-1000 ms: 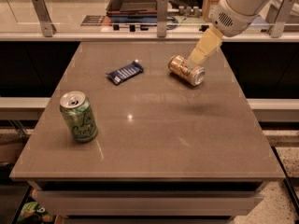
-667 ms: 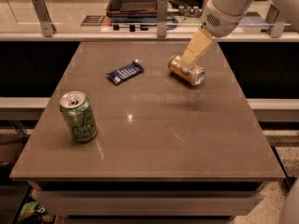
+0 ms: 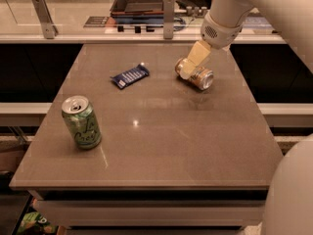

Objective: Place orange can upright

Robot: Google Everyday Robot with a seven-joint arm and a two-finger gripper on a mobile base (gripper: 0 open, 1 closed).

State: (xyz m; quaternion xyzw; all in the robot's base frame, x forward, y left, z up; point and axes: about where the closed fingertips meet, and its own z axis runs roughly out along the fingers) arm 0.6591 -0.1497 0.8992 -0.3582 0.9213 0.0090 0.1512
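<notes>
- Gripper (image 3: 186, 72) at the end of a white arm, reaching down from the upper right to the far right part of the table (image 3: 171, 151); its pale yellow tip is still above the far-left end of the orange can (image 3: 202, 78).
- Whether the gripper is spread wide, narrowed, or already clamped on the can cannot be told from this view.
- Orange can: lying on its side on the tabletop, silver end facing toward the front right, body angled back toward the left — not upright.
- Green can (image 3: 81, 122): standing upright near the front left edge, well apart from the orange can.
- Blue snack bar (image 3: 130, 76): lying flat to the left of the orange can, near the middle rear of the table, apart from both cans.
- Progress, as a judgement: the gripper is reaching down over the can. Whether the can is held yet cannot be told, but the main work is left — tipping the can onto one silver end, setting it on the table, and letting go without knocking it over.
</notes>
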